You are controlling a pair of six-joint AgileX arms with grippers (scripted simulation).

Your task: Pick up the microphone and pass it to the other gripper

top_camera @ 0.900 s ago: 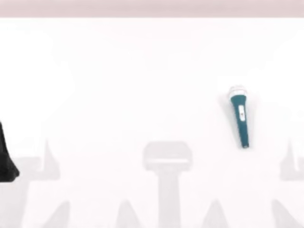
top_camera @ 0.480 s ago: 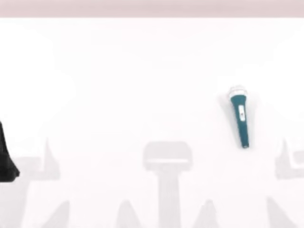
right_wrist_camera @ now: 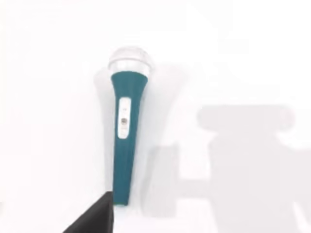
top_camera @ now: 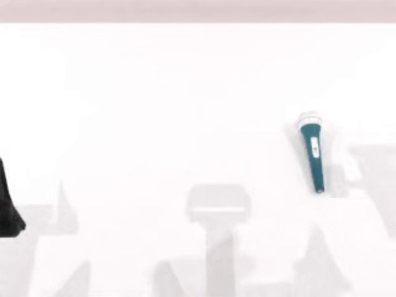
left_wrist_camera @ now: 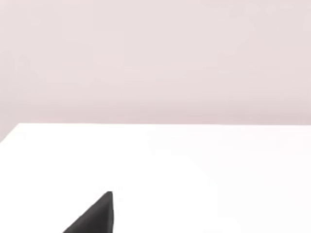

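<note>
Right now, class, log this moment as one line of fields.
microphone: flat on table, right side, untouched | right end effector: not yet above microphone handle, fingertip visible | left end effector: parked at left edge

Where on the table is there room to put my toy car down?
Almost everywhere: the white table is bare across the middle and the whole left side, up to the left gripper at the left edge. The only taken spot is on the right, where the microphone lies flat.

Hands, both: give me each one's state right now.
Left hand: cannot be told; parked at the table's left edge.
Right hand: cannot be told; nothing visibly held, microphone lies free.
</note>
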